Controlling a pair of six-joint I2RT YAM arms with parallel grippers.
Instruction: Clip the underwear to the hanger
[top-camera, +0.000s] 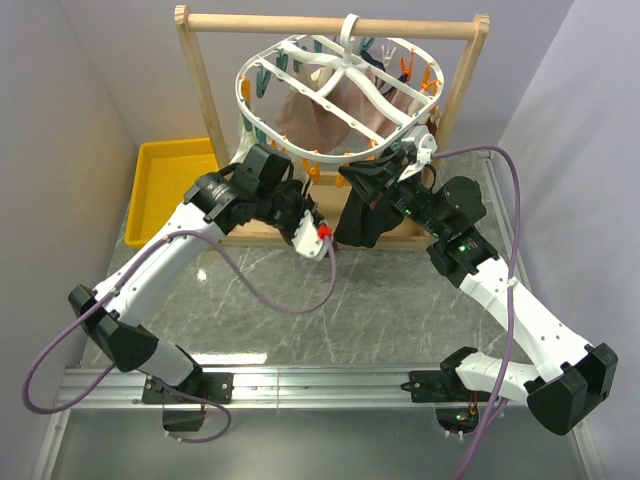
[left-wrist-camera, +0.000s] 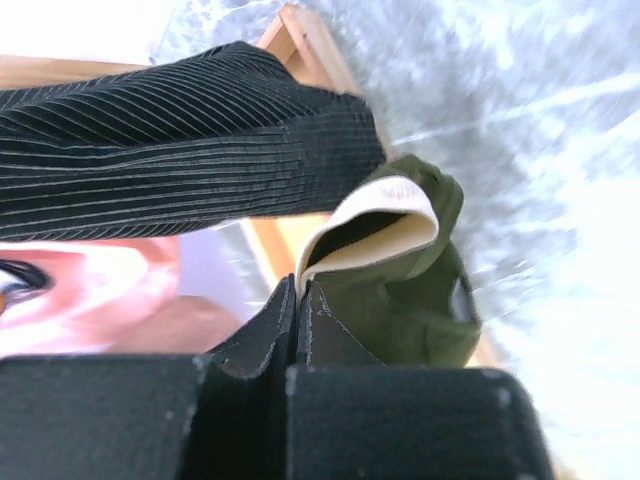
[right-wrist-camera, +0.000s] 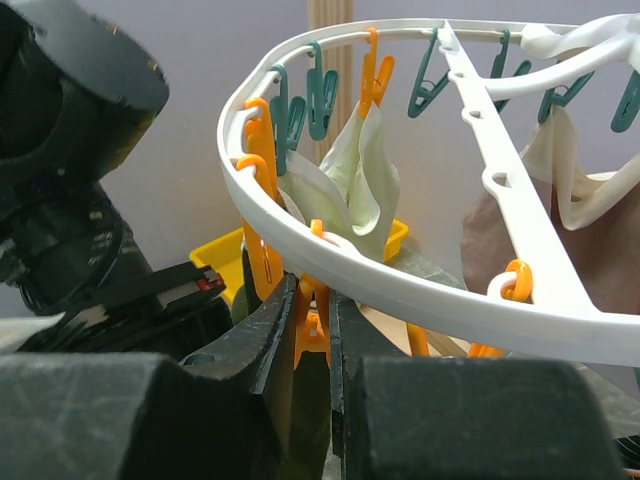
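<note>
Left tool (left-wrist-camera: 298, 290) is shut on a thin bite of underwear (left-wrist-camera: 410, 300). Right tool (right-wrist-camera: 312, 290) squeezes the hanger's (right-wrist-camera: 400, 290) orange clip (right-wrist-camera: 314, 335). I expect the fabric could slip free.

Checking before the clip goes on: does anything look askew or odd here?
The underwear is bunched, its pale waistband folded over where the left gripper pinches it, not spread flat. The right gripper squeezes an orange clip on the hanger. Nothing looks damaged.

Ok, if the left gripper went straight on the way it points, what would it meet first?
The underwear: its pale waistband sits right at the left gripper tips, the black ribbed garment beyond; depth is unclear.
</note>
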